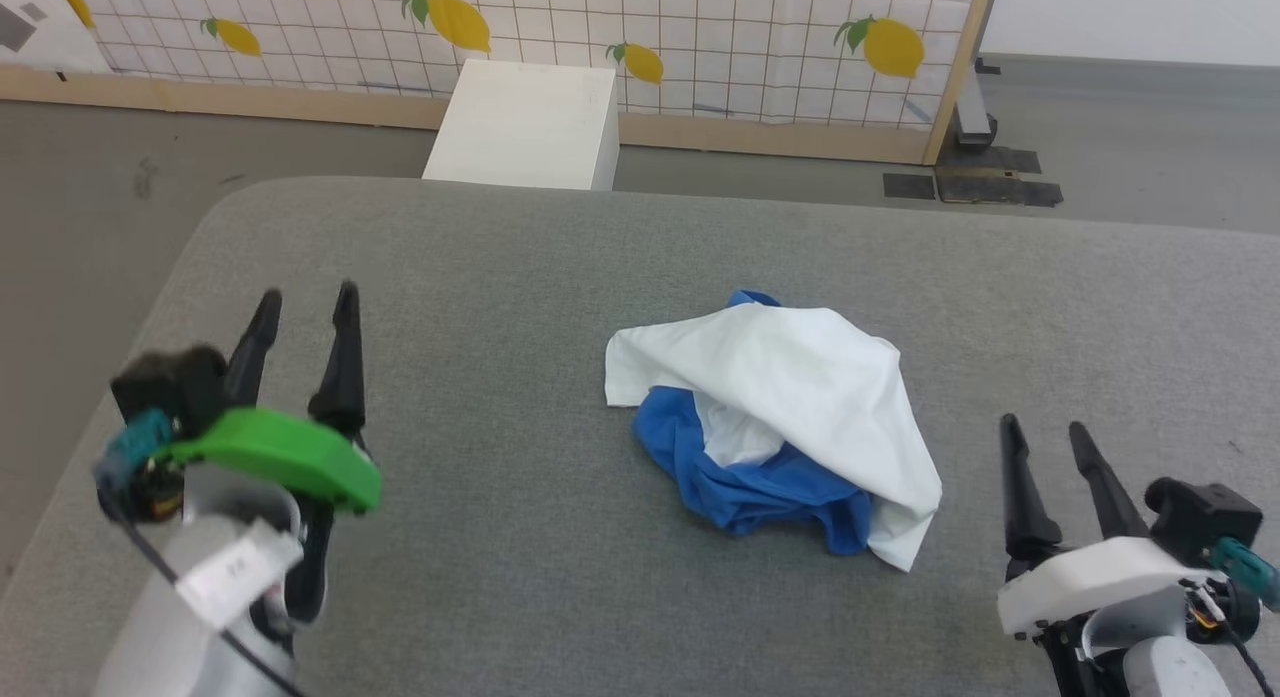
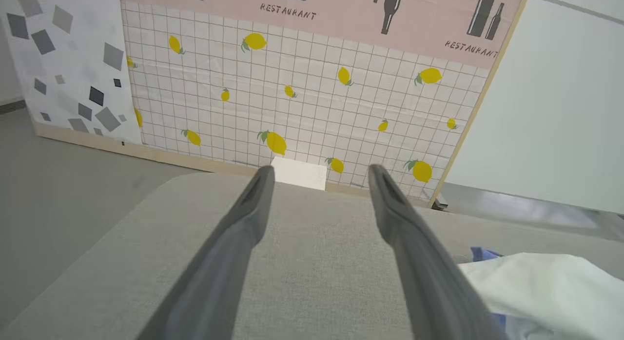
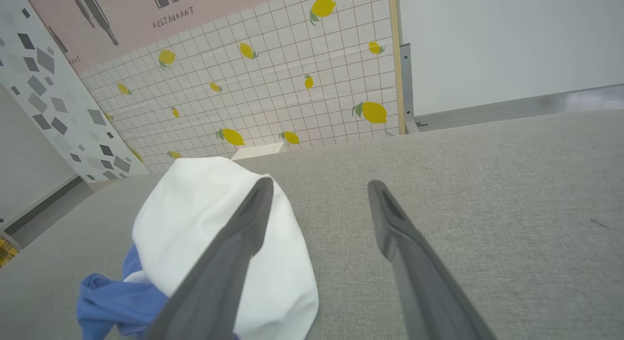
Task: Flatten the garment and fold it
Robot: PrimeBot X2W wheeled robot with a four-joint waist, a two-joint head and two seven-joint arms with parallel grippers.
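Shirt (image 1: 770, 417) bunched on the pad (image 1: 500, 537); left gripper (image 1: 308, 295) and right gripper (image 1: 1042, 425) both spread wide, holding nothing.

From my head view the shirt sits right of the pad's middle, at 3 o'clock from my left gripper and well apart from it, and near my right gripper at its 10 o'clock. It is a soft, crumpled mound: a smooth white panel draped over wadded blue cloth that spills out at 6 o'clock. The pad is a grey, coarse weave and I expect it to drag on the cloth. To flatten well, I'd pinch a single layer at the white corner at 9 o'clock and the white tip at 5 o'clock, lift, then draw them apart, leaving the blue wad alone.
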